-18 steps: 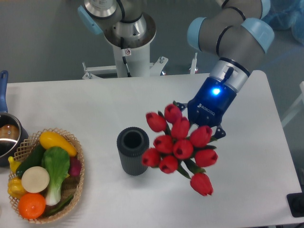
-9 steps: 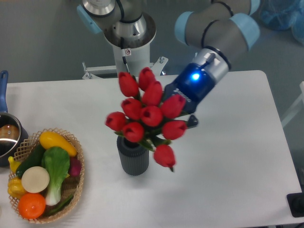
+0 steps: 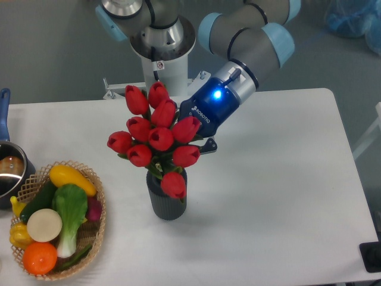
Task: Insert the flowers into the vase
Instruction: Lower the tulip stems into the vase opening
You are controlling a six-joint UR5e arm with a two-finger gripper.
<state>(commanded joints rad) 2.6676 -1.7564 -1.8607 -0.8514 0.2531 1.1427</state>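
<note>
Camera view showed the gripper [image 3: 189, 138] clamped on the flowers [image 3: 156, 134], holding them tilted just above the vase [image 3: 167, 199], apparently so the stems could drop into its mouth.

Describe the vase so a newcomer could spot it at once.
On the white table, look just right of the wicker basket of toy vegetables. The vase stands there under the red flowers, a dark grey ribbed cylinder, unlike the metal pot at the left edge.
</note>
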